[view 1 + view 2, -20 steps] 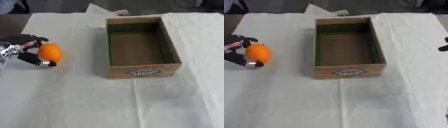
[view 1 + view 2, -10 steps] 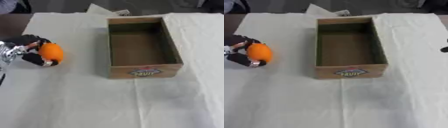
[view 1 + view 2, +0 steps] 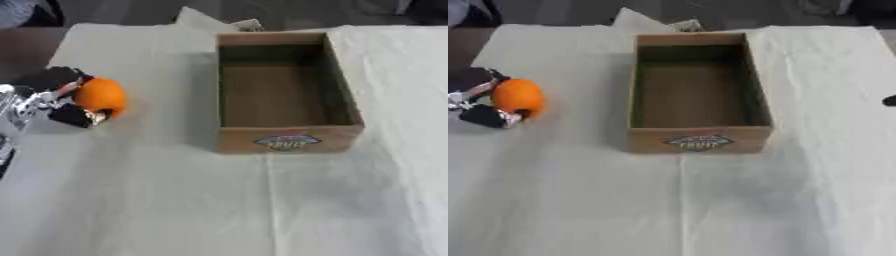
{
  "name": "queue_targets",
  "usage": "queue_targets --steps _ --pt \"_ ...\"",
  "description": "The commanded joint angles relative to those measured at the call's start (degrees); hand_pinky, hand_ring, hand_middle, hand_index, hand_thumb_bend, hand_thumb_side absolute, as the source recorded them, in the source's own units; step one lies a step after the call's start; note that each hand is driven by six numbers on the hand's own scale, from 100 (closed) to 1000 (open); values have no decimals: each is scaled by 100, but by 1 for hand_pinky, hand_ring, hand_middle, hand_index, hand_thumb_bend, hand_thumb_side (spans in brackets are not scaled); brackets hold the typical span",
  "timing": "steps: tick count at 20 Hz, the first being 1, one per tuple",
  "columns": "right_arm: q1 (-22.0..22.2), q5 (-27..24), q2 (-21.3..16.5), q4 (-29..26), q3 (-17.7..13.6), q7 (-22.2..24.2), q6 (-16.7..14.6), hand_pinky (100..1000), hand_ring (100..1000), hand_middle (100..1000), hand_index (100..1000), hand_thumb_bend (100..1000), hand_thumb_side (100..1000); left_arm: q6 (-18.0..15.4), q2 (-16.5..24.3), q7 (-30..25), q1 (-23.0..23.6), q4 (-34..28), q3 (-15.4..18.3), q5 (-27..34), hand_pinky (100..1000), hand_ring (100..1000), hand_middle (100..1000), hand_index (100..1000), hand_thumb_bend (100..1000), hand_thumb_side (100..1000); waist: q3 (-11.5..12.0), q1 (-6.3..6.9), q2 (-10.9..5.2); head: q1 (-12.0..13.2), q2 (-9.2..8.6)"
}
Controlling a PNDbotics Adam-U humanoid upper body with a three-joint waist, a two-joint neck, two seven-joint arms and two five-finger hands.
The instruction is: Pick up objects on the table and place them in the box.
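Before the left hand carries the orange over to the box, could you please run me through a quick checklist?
1. Left hand curled round the orange: ok.
2. Orange lifted off the cloth: cannot tell.
3. Box open on top, nothing seen inside: ok.
4. Cloth between orange and box free of things: ok.
5. Right hand out of the way: ok, only a dark tip shows at the right edge.

Matt cardboard box [image 3: 286, 141], creased cloth [image 3: 175, 200]
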Motion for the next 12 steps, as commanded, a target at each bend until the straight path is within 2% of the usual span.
queue_targets --steps 1,8,12 --pt "-10 2 -58 -115 -17 3 14 864 886 522 733 100 909 22 185 17 -90 -178 36 118 247 572 503 734 100 325 12 13 -121 1 2" --pt "6 -19 -74 -115 -21 11 41 864 886 521 733 100 910 111 296 11 -107 -598 108 239 225 553 496 728 100 281 51 41 -187 -37 29" --pt "18 -33 -83 -115 -23 7 51 864 886 521 733 100 911 182 316 89 -147 -790 188 349 207 533 479 712 100 304 56 49 -224 -52 44"
